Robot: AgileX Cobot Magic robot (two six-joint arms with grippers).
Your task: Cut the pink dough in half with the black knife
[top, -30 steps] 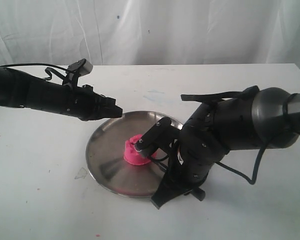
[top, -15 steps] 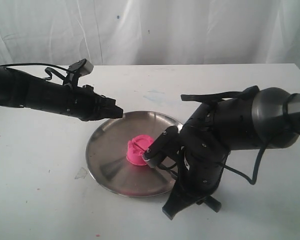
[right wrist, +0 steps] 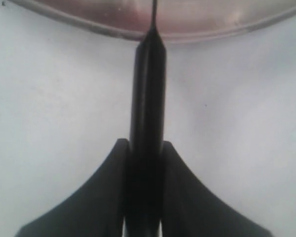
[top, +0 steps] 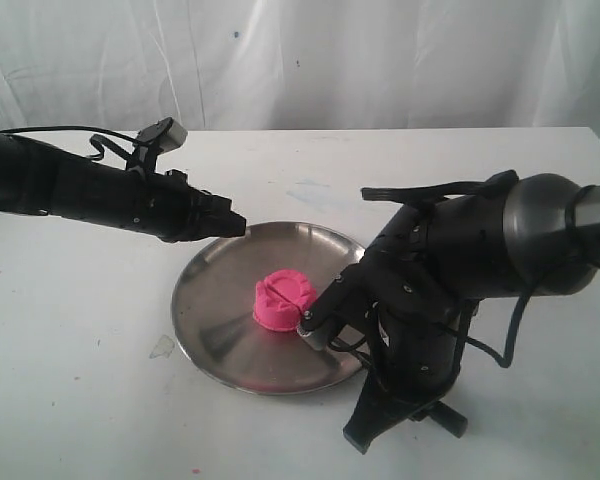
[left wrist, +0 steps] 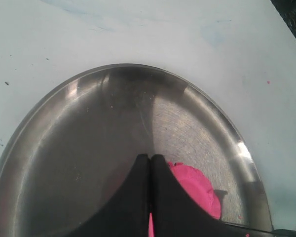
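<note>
The pink dough (top: 283,300) is one round lump in the middle of a steel plate (top: 215,300), with a groove across its top. It also shows as the pink dough (left wrist: 200,185) just behind my shut left gripper (left wrist: 150,159). That left gripper (top: 236,224) hovers empty over the plate's far left rim. My right gripper (right wrist: 144,144) is shut on the black knife (right wrist: 147,94), whose thin tip reaches in over the plate's rim (right wrist: 89,27). Seen from outside, the right gripper (top: 368,425) points down at the table in front of the plate, to the dough's right.
The plate rests on a white table (top: 80,380) with faint stains and a white curtain behind. The bulky right arm (top: 480,250) leans over the plate's right edge. A wrist camera block (top: 315,322) hangs close to the dough.
My right arm has drawn back from over the dough toward the front right, with the knife's blade still over the plate. The dough is now uncovered. The left arm has not moved.
</note>
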